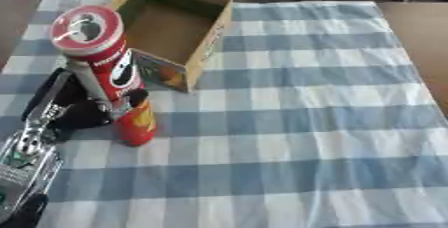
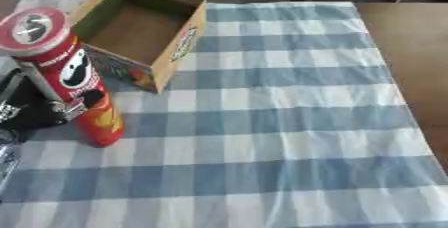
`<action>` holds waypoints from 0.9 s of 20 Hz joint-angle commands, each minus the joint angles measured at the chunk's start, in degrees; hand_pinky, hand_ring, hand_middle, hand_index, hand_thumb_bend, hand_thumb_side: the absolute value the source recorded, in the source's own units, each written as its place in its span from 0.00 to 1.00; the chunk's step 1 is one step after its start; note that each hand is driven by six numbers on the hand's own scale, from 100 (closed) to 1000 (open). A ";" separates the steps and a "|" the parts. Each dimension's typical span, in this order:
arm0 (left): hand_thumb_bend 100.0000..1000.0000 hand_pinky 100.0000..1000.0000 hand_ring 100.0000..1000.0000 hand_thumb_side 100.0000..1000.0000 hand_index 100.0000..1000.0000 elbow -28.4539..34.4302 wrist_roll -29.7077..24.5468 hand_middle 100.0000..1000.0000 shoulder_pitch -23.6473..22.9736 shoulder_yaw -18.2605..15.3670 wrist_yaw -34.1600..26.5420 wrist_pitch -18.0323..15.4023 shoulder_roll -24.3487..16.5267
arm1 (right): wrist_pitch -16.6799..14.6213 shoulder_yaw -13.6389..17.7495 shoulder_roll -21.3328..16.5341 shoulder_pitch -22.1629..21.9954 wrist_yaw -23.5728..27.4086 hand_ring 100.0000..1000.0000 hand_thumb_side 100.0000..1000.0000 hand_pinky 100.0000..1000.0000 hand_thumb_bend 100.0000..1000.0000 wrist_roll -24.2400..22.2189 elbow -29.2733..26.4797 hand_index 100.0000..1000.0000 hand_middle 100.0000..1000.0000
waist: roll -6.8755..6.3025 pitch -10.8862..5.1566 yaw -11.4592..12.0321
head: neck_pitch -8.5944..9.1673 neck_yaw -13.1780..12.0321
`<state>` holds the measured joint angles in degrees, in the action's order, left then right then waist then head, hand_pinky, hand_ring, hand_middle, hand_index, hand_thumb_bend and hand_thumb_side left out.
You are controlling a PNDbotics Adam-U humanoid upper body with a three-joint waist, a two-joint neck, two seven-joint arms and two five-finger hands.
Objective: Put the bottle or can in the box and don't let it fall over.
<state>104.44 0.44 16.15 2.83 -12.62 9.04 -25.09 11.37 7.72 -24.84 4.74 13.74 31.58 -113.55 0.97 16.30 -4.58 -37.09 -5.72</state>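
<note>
Both views come from the robot's head, looking steeply down and forward over a table under a blue-and-white checked cloth [image 1: 297,122]. They sit side by side: the right eye view shows everything shifted leftward. Both share the open cardboard box [image 1: 171,27] at about 11 o'clock, the red crisps can [image 2: 74,79] at 9 o'clock, close below the camera, and bare table edge [image 2: 411,47] toward 2 o'clock.

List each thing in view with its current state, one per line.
Red can: upright on the tablecloth, outside the box, held by the left hand.
Left hand: fingers curled round the can's lower half.
Cardboard box: open at the top, nothing in it, beside the can.
Checked tablecloth: spread flat over the table.
Right hand: not in view.
</note>
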 commanded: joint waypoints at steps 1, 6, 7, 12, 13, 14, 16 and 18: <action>0.42 1.00 0.57 0.00 0.39 0.11 1.18 0.42 0.63 0.08 0.10 0.04 -0.60 | 0.22 0.41 -0.76 0.17 0.21 1.00 0.85 0.85 0.00 0.27 -1.04 0.77 0.89 | 0.13 -0.59 -0.10 | 0.76 -0.03; 0.42 1.00 0.50 0.00 0.33 1.25 0.97 0.36 0.81 0.13 1.35 -0.49 -1.12 | 0.24 0.43 -0.80 0.06 0.26 1.00 0.85 0.85 0.00 0.32 -1.04 0.77 0.89 | 0.13 -0.72 -0.11 | 0.59 0.18; 0.42 1.00 0.49 0.00 0.32 1.68 0.79 0.35 0.89 0.07 1.64 -0.70 -1.32 | 0.25 0.43 -0.81 0.03 0.26 1.00 0.85 0.85 0.00 0.33 -1.04 0.77 0.89 | 0.11 -0.76 -0.09 | 0.52 0.29; 0.42 1.00 0.48 0.00 0.31 4.13 0.10 0.33 1.72 -0.41 2.09 -0.95 -2.74 | 0.31 0.48 -0.91 -0.18 0.25 1.00 0.85 0.85 0.00 0.40 -1.04 0.77 0.89 | -0.05 -1.05 0.04 | 0.13 1.13; 0.42 1.00 0.48 0.00 0.30 4.78 0.11 0.33 2.08 -0.58 1.80 -0.86 -3.10 | 0.32 0.50 -0.96 -0.23 0.24 1.00 0.85 0.85 0.00 0.42 -1.04 0.77 0.89 | -0.10 -1.15 0.08 | 0.08 1.34; 0.42 1.00 0.48 0.00 0.30 5.41 0.19 0.33 2.48 -0.75 1.46 -0.68 -3.49 | 0.32 0.50 -1.00 -0.28 0.22 1.00 0.85 0.85 0.00 0.41 -1.04 0.77 0.89 | -0.16 -1.25 0.13 | 0.05 1.52; 0.40 1.00 0.48 0.00 0.31 6.77 0.47 0.33 3.68 -0.98 0.53 0.01 -4.44 | 0.33 0.51 -1.10 -0.39 0.20 1.00 0.85 0.85 0.00 0.39 -1.04 0.77 0.89 | -0.27 -1.49 0.20 | -0.01 1.93; 0.39 1.00 0.48 0.00 0.31 8.25 1.06 0.33 5.24 -1.26 -0.84 0.70 -5.51 | 0.33 0.51 -1.22 -0.51 0.19 1.00 0.85 0.85 0.00 0.36 -1.04 0.77 0.89 | -0.38 -1.77 0.25 | -0.18 2.50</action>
<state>110.60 1.27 20.44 2.47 -12.62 9.40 -28.48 11.61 7.73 -24.77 3.99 13.88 31.82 -113.55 0.66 15.70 -4.31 -37.24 -3.59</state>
